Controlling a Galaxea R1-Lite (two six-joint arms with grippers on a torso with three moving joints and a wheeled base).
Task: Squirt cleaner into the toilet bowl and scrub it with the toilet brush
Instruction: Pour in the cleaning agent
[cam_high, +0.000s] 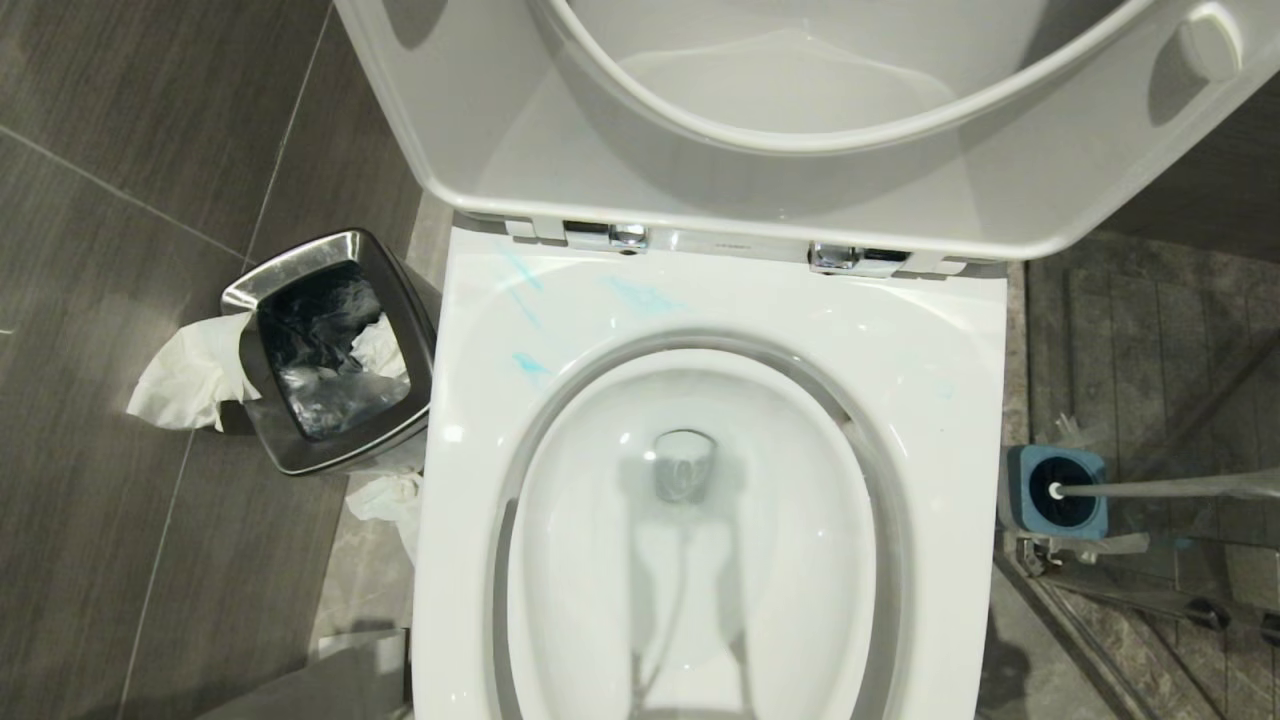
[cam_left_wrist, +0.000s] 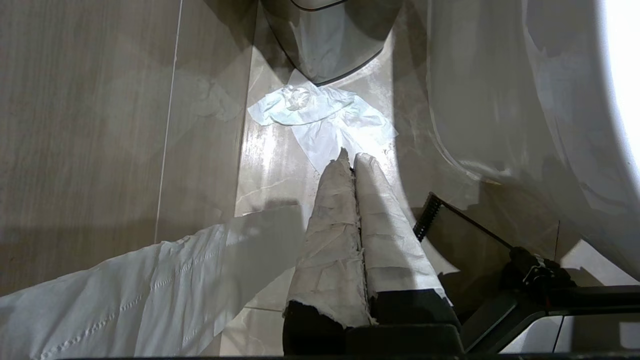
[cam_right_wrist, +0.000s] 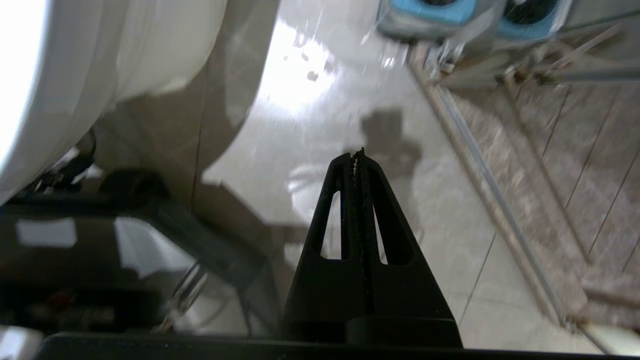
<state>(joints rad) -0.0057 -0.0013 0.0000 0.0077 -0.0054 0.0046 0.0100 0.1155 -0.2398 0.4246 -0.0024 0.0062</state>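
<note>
— Where's the toilet bowl (cam_high: 700, 560)?

— Dead centre of the head view, seat and lid (cam_high: 700, 170) both raised against the back. The oval basin holds clear-looking water over the drain, and the broad white rim is bare except for pale smears of the cleaner (cam_high: 640, 297) — turquoise streaks at the back-left part of the rim, just in front of the hinges.

— And the toilet brush (cam_high: 1150, 489)?

— Standing in its blue holder (cam_high: 1055, 492) on the floor just to the right of the bowl, by a glass partition. The handle shows as a pale blurred streak running off to the right.

— The claws?

— Neither shows in the head view. The left claw (cam_left_wrist: 351, 159) hangs low beside the bowl's outer wall, its paper-wrapped fingers (cam_left_wrist: 330, 225) pressed together, nothing between them. A crumpled tissue (cam_left_wrist: 320, 120) lies on the floor just beyond its tips. The right claw (cam_right_wrist: 358, 155) hangs over the glossy floor on the bowl's other side, black fingers clenched tip to tip, empty, with the blue holder well ahead of it.

— Anything else around?

— A square steel waste bin (cam_high: 330, 365) left of the bowl, dark liner inside, white paper (cam_high: 185, 380) draped over its rim and more on the floor (cam_high: 100, 560).
</note>
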